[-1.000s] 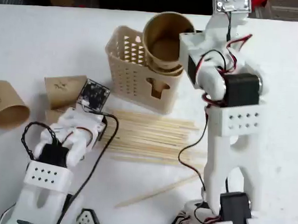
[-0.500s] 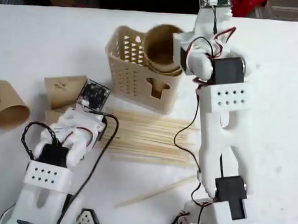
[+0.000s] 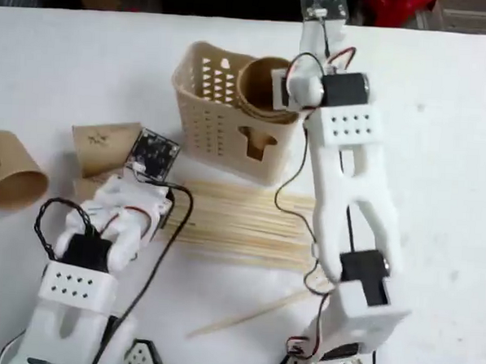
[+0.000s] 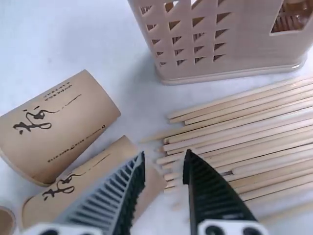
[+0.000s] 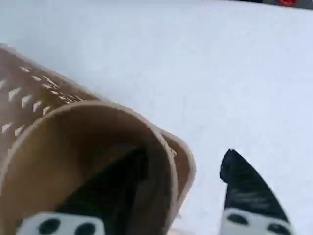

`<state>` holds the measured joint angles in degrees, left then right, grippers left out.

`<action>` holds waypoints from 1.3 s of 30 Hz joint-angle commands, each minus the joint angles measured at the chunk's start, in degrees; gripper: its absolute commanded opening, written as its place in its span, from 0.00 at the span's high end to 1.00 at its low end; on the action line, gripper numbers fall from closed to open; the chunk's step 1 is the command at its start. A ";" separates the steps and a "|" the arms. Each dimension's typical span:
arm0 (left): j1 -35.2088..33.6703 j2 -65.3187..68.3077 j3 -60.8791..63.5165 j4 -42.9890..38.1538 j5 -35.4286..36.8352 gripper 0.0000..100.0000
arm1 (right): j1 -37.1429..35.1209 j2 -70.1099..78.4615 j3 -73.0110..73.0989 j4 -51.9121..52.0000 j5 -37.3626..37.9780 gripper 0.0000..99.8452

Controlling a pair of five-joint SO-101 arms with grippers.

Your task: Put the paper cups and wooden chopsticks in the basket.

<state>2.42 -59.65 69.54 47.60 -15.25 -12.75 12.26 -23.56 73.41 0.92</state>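
Right arm has stretched toward the far edge, sinking its paper cup [image 3: 260, 85] into the basket [image 3: 206, 98]; right end effector [image 5: 186, 156] is apart, straddling the cup's rim; left end effector [image 4: 164, 159], apart, hovers over chopsticks [image 3: 241, 219] at the middle of the desk [image 3: 70, 59]; other cups [image 3: 11, 170] lie toward the left edge

Robotics workbench, white table [image 3: 61, 66], two wired arms [image 3: 349, 179]
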 commanded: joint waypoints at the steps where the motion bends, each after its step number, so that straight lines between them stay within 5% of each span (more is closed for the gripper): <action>1: 0.31 -0.66 -0.44 -1.32 -0.62 0.86 | -0.04 3.21 -2.11 -1.10 -0.18 0.75; 16: 0.22 -0.66 -0.44 -1.32 -0.62 0.86 | 0.66 10.59 -2.20 -3.74 -0.09 0.75; 39: 0.13 -0.92 -0.35 -1.41 -0.53 0.86 | 0.57 -24.84 -1.58 19.47 3.69 0.76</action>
<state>2.33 -59.65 69.54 47.60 -15.25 -12.66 -8.13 -24.97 89.93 1.54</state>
